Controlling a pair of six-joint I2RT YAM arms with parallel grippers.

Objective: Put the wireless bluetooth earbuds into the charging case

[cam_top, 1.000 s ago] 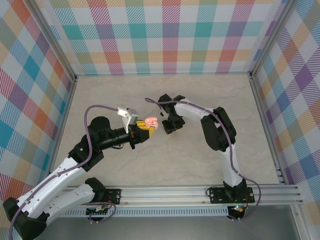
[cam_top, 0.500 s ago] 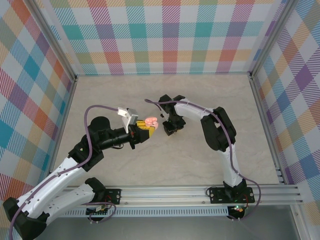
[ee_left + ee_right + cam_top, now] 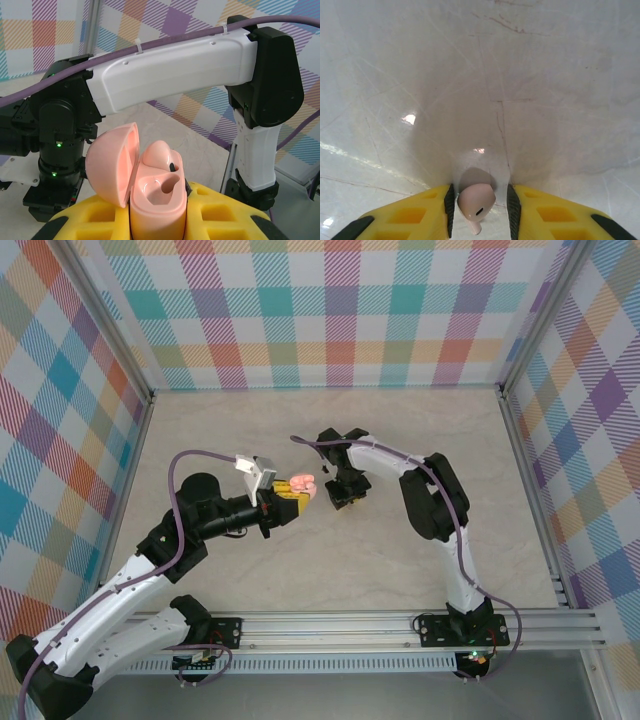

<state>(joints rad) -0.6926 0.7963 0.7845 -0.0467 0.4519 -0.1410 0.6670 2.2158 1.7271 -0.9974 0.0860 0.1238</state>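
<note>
Loose earbud (image 3: pixel 476 201): pale pink, lying on the table (image 3: pixel 480 75) just right of the charging case (image 3: pixel 300 485). Its long axis runs along the fingers, rounded head away from the wrist, stem towards it; a dark slot shows on the head.

Right gripper (image 3: pixel 480 205): jaws apart, one either side of this earbud, with a slim gap each side.

Left gripper (image 3: pixel 292 494): clamped on the case, which stands mouth up with the lid swung left in the left wrist view. Second earbud (image 3: pixel 160 152) sits in the case's far socket; near socket (image 3: pixel 162 187) bare.

The right arm's white link (image 3: pixel 170 65) crosses behind the case.
</note>
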